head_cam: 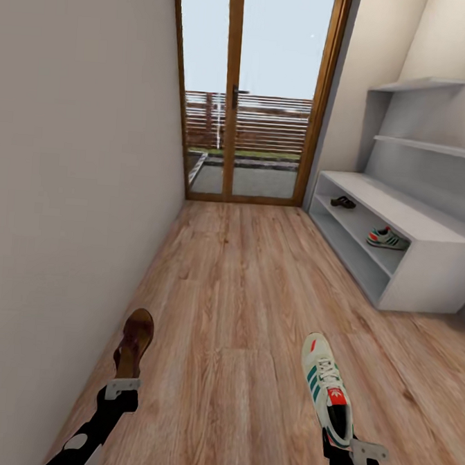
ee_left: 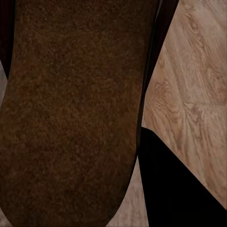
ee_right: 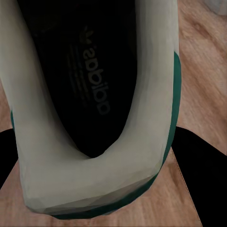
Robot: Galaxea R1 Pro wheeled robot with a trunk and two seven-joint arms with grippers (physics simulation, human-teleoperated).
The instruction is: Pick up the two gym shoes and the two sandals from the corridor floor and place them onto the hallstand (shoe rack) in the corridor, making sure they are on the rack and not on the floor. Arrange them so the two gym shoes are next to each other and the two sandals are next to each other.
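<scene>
Nearest the head camera, the right pincer is closed on the heel end of a gym shoe, held above the corridor floor with its toe pointing away toward the door; the right wrist view looks straight down into that shoe, showing its dark insole, pale collar and a green strip along one side, with black finger shapes at either side of the heel; the left pincer carries a brown sandal by its near end, though its grip is judged mostly from the head view, since the left wrist view gives little beyond the rough brown sole close to the lens and one dark finger beside it; this sandal hangs near the left wall, toe away from the robot; the hallstand stands along the right side of the corridor, toward the glass door; on its upper open shelf level a second sandal lies near the far end, by the door, and a second gym shoe lies on the same level nearer the robot's end, the two well apart; two stepped wall shelves rise above the unit.
</scene>
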